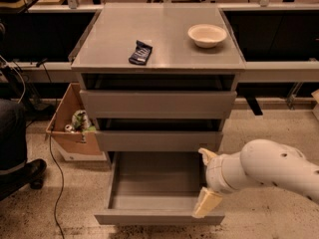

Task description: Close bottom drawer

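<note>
The bottom drawer (149,183) of the grey cabinet stands pulled far out, its shallow tray empty and its slim front panel (149,217) nearest the camera. My gripper (205,180) is at the drawer's front right corner, at the end of the white arm (269,171) that reaches in from the right. Its two cream fingers stand apart, one (206,156) up by the middle drawer's lower right corner and one (205,203) down against the front panel's right end. It holds nothing.
The middle drawer (159,139) and top drawer (158,103) stick out slightly. A cream bowl (207,35) and a dark packet (141,52) lie on the cabinet top. A cardboard box (70,133), a cable and a person's leg (15,143) are at the left.
</note>
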